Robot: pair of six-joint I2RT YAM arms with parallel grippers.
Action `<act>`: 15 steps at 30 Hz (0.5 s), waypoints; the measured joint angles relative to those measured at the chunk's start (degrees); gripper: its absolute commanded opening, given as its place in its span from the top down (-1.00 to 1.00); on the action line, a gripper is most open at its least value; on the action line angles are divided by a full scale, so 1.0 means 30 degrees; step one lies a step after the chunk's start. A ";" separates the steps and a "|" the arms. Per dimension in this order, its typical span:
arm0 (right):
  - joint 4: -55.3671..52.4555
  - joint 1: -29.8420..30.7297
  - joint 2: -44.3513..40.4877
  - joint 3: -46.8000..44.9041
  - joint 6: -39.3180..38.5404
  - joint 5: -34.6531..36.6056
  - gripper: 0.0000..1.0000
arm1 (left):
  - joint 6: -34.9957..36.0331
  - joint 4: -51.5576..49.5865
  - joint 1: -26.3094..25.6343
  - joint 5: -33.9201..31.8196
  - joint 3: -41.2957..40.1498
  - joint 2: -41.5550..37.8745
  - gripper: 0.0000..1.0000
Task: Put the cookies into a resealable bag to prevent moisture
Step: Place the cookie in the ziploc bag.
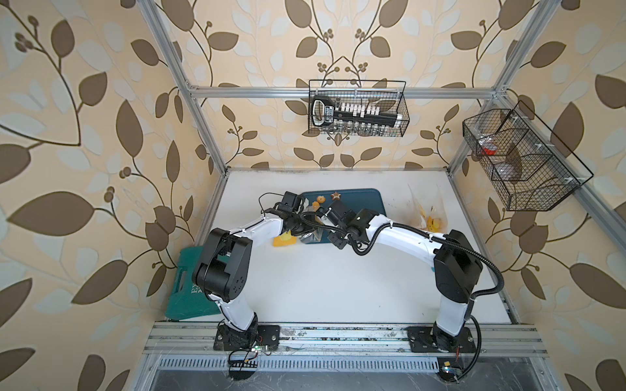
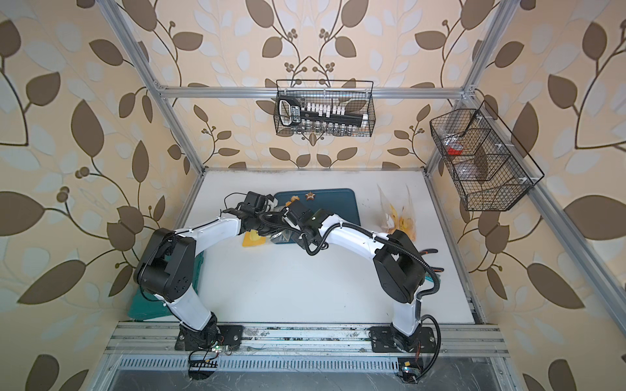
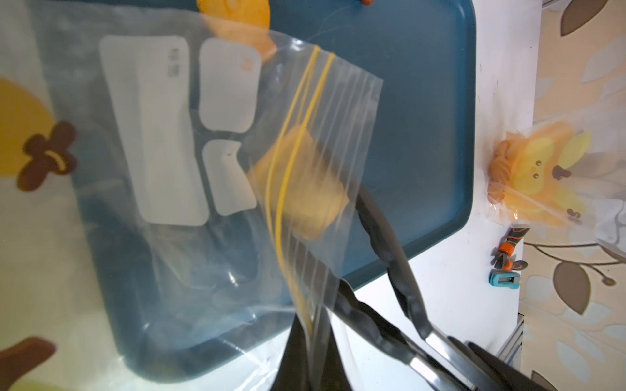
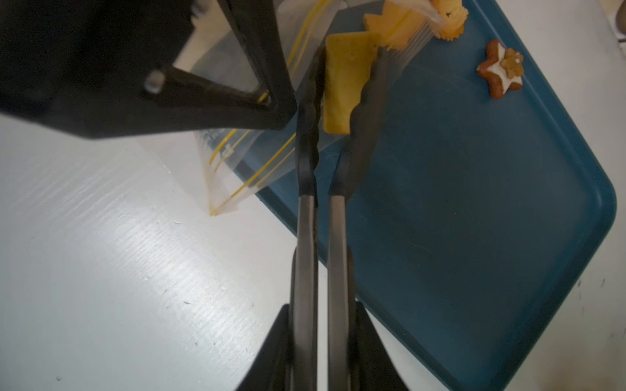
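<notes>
My left gripper [image 3: 313,342] is shut on the zip edge of a clear resealable bag [image 3: 169,169], holding its mouth up over the near-left corner of the blue tray [image 4: 474,203]. My right gripper [image 4: 320,315] is shut on black-tipped metal tongs [image 4: 306,162]. The tong tips pinch a yellow rectangular cookie [image 4: 345,88] at the bag's mouth; it shows through the plastic [image 3: 305,189]. A brown star cookie [image 4: 501,71] and orange-yellow cookies [image 4: 447,17] lie on the tray's far part. The star cookie [image 1: 335,195] [image 2: 309,195] shows in both top views.
A second clear bag [image 1: 428,216] with yellow contents lies right of the tray. Pliers [image 3: 508,254] rest near the table's right edge. A green case [image 1: 184,287] sits at the front left. Wire baskets [image 1: 357,108] [image 1: 521,159] hang on the back and right frame.
</notes>
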 measured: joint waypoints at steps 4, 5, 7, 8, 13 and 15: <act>0.0117 -0.0051 -0.0007 0.0029 -0.0736 -0.0255 0.48 | 0.0051 -0.0109 0.0015 0.0015 -0.0029 -0.0066 1.00; 0.0117 -0.0073 -0.0007 0.0022 -0.1020 -0.0357 0.48 | 0.0051 -0.0168 0.0015 -0.0022 -0.0073 -0.0087 1.00; 0.0328 -0.0124 -0.0073 -0.0182 -0.1537 -0.0539 0.48 | 0.0058 -0.0277 0.0007 -0.0138 -0.0168 -0.0146 1.00; 0.0481 -0.0146 -0.0109 -0.0357 -0.1756 -0.0597 0.48 | 0.0058 -0.0328 0.0000 -0.0168 -0.0204 -0.0146 1.00; 0.0758 -0.0408 -0.0131 -0.0525 -0.2142 -0.1064 0.49 | 0.0175 -0.0335 0.0007 -0.0182 -0.0350 -0.0146 1.00; 0.0699 -0.0619 0.0124 -0.0124 -0.2127 -0.1362 0.49 | 0.0335 -0.0124 -0.0007 -0.0124 -0.0350 -0.0146 1.00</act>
